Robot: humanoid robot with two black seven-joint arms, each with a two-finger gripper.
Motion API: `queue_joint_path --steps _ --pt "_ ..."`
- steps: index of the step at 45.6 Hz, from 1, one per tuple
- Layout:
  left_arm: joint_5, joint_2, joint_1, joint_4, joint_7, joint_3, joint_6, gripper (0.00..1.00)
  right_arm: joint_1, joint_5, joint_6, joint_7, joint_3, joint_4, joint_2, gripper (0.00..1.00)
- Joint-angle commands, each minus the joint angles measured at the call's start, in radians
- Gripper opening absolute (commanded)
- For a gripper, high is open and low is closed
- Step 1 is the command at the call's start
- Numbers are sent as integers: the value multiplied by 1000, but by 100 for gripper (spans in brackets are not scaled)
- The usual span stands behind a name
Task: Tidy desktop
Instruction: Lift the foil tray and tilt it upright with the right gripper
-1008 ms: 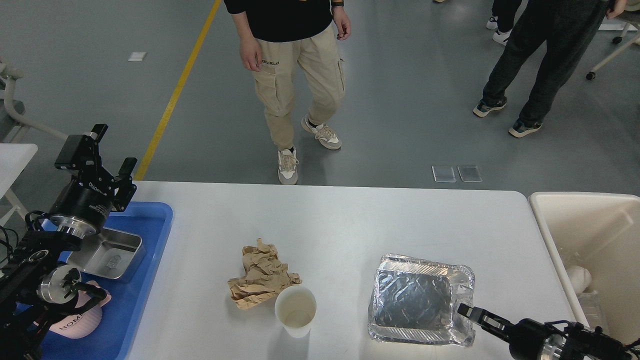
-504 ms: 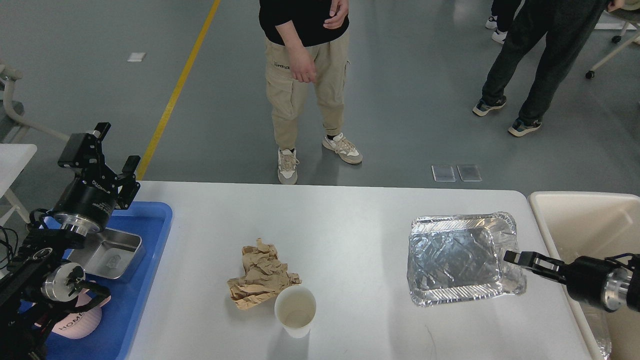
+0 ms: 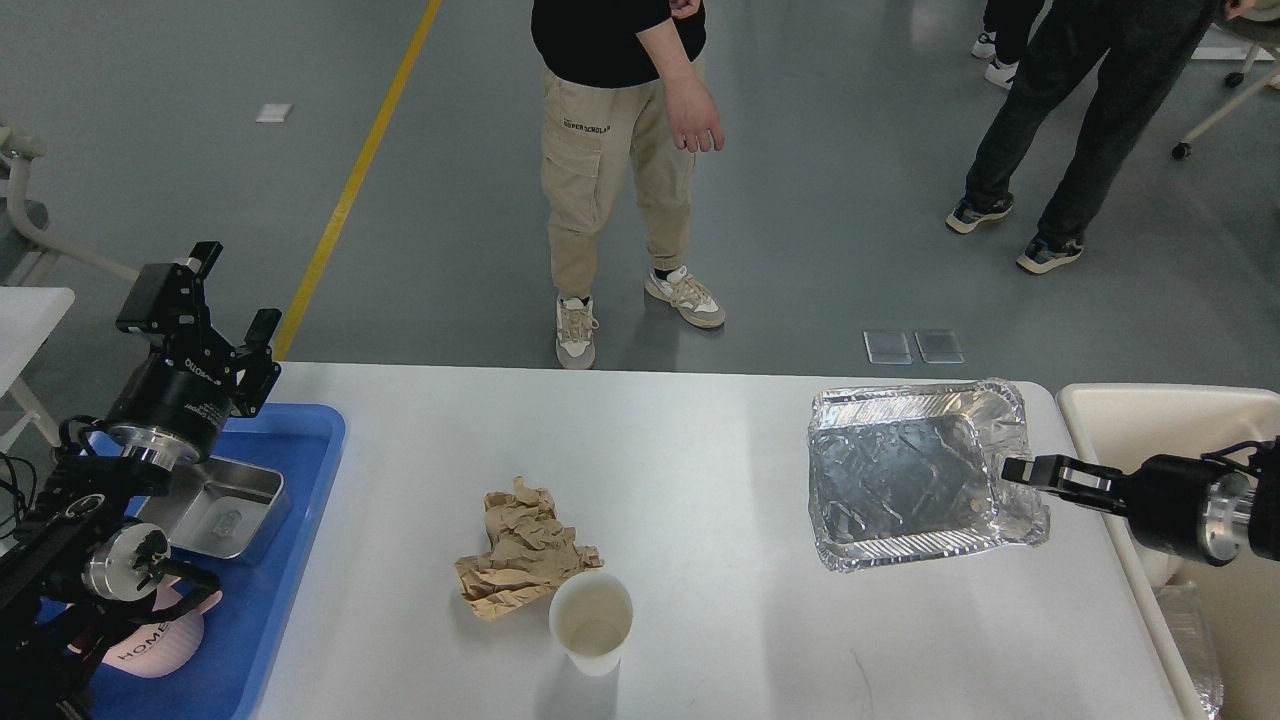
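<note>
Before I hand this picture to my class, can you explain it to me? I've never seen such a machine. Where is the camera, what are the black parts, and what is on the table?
The camera sits in a humanoid robot's head, looking down at a white desktop. The black parts are its two arms. The left gripper is open, raised above a blue tray that holds a small metal tin. The right gripper is pinching the edge of a crumpled foil tray, beside a cream bin. Crumpled brown paper and a paper cup sit on the desktop. People stand beyond the table.
</note>
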Motion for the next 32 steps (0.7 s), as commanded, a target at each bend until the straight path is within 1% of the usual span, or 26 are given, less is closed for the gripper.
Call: queue_joint_path --steps 1,7,10,17,25,28,32 --pt "0 3 1 2 -1 0 0 97 2 -26 15 -3 0 0 9 0" --pt "2 3 1 2 -1 0 -2 97 8 -120 26 0 -1 -10 21 0" --pt "0 4 1 2 -1 0 0 97 10 -153 49 1 -1 -17 24 0" --pt "8 6 3 2 -1 0 0 97 39 -157 112 9 -1 -60 24 0" --pt "8 4 10 2 -4 0 0 97 44 -154 115 9 2 -73 21 0" --pt "8 1 12 2 -15 0 0 97 42 -154 127 26 0 -87 17 0" --pt "8 0 12 2 -14 0 0 97 51 -152 159 44 3 -98 20 0"
